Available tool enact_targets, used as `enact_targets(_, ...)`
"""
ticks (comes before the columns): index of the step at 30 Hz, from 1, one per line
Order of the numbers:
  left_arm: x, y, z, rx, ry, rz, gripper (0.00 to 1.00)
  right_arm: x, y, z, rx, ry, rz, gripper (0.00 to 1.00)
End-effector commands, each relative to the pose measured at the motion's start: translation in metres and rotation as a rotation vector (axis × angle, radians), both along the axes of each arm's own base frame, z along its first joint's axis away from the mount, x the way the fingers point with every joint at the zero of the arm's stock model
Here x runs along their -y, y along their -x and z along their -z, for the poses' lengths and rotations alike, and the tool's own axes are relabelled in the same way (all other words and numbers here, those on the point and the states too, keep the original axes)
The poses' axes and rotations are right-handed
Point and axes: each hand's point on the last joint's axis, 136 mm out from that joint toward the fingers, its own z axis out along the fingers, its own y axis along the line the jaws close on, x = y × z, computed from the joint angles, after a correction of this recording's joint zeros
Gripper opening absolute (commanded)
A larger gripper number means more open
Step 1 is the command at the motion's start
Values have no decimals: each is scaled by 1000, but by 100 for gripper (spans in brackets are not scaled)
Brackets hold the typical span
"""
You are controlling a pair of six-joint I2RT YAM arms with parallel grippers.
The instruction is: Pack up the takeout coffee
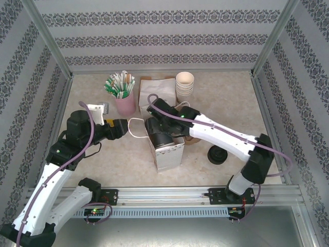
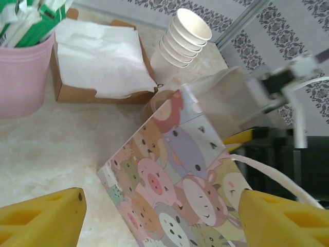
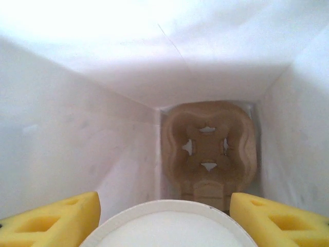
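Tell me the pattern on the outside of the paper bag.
Pastel cartoon animal faces cover the paper bag; the left wrist view shows it best.

We read this as a lab robot cell dressed as a café counter, not a real shop. Patterned wallpaper panels [image 1: 154, 36] hang in an aluminium frame [image 1: 48, 38] round a marble-look desk [image 1: 226, 98]. The left arm [image 1: 56, 170] and right arm [image 1: 226, 136] bolt to a slotted rail [image 1: 164, 193]. Props: stacked paper cups [image 1: 184, 85], napkin box [image 1: 154, 90], pink cup [image 1: 125, 104] of what look like wrapped straws.
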Motion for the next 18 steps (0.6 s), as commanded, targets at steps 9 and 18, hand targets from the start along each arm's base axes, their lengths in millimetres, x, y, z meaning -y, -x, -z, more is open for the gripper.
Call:
enact_targets(9, 7, 2, -28, 158, -124, 121, 77, 22, 16, -91, 214, -106, -110, 61)
enact_targets(18, 31, 13, -58, 268, -27, 262, 82, 28, 6, -105, 213, -191, -9, 62)
